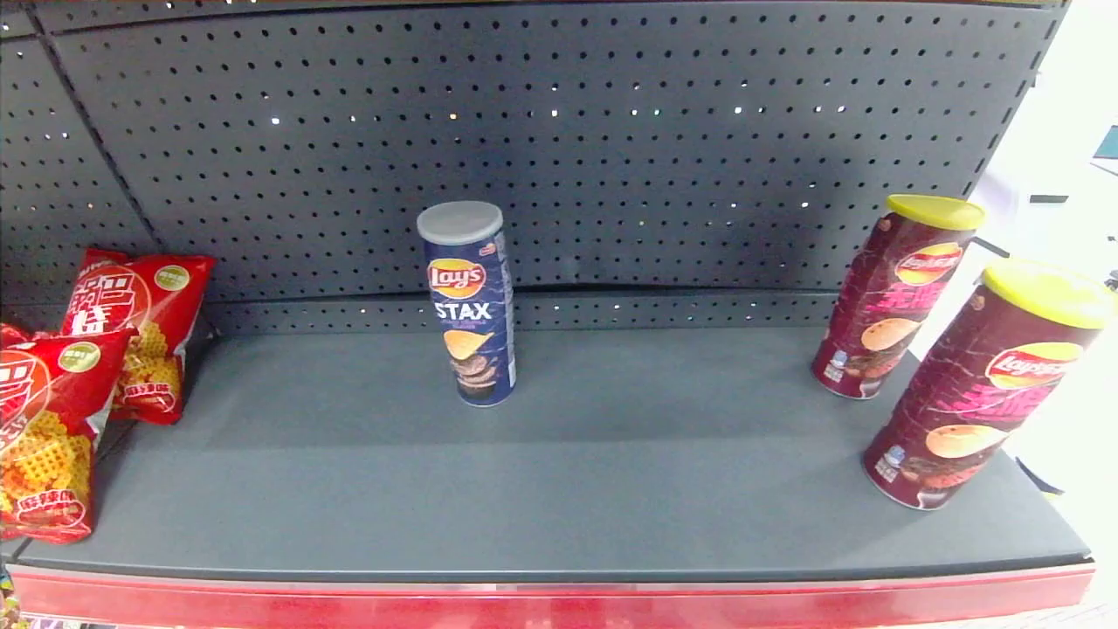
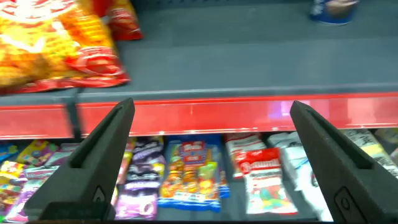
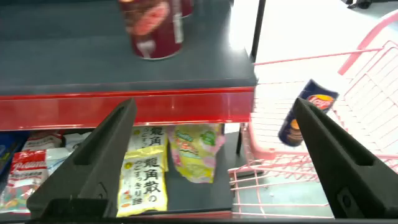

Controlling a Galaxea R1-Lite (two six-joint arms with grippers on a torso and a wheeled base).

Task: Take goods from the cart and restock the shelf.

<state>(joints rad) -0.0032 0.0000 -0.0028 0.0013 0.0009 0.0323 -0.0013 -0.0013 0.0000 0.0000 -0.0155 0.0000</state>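
A dark blue chip can (image 1: pixel 469 305) with a grey lid stands upright in the middle of the grey shelf (image 1: pixel 559 489). Two maroon chip cans with yellow lids (image 1: pixel 895 297) (image 1: pixel 983 389) stand at the shelf's right end. My left gripper (image 2: pixel 208 155) is open and empty, below the shelf's red front edge (image 2: pixel 205 115). My right gripper (image 3: pixel 211 155) is open and empty too, facing the shelf's right end. Beyond it a pink wire cart (image 3: pixel 348 93) holds another dark blue chip can (image 3: pixel 306 113), leaning inside.
Red snack bags (image 1: pixel 79 376) lie at the shelf's left end. A perforated dark back panel (image 1: pixel 559 148) closes the rear. A lower shelf holds candy packets (image 2: pixel 193 174) and yellow-green snack bags (image 3: pixel 171 162). A maroon can (image 3: pixel 155 28) stands near the shelf's right front corner.
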